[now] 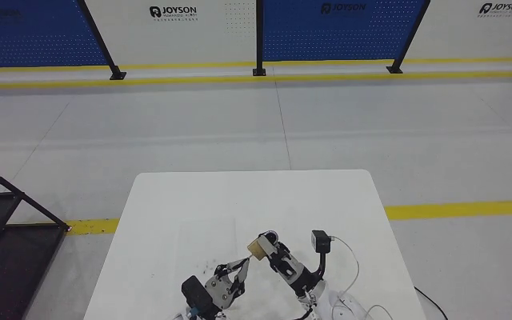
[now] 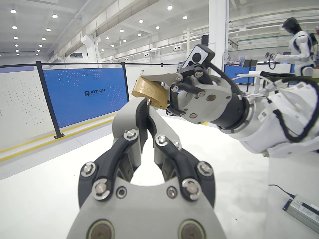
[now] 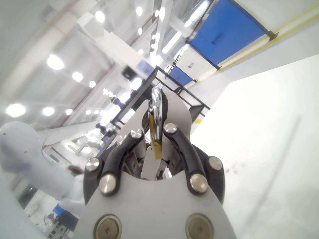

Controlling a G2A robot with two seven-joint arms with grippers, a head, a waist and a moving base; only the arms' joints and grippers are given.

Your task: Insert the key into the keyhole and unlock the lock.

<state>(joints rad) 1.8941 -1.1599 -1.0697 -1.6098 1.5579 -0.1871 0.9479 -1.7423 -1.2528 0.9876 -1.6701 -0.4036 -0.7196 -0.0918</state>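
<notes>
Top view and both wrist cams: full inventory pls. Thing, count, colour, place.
Padlock: 1, brass, silver shackle, in right gripper above table.
Key: 1, silver, in left gripper, tip at padlock's underside.
Table: 1, white, beneath both arms.
Fence panels: several, blue and white, beyond yellow floor lines.
Rack: 1, black, floor beside table.
Left gripper: 1, grey and black, shut on key.
Right gripper: 1, grey and black, shut on padlock.
</notes>
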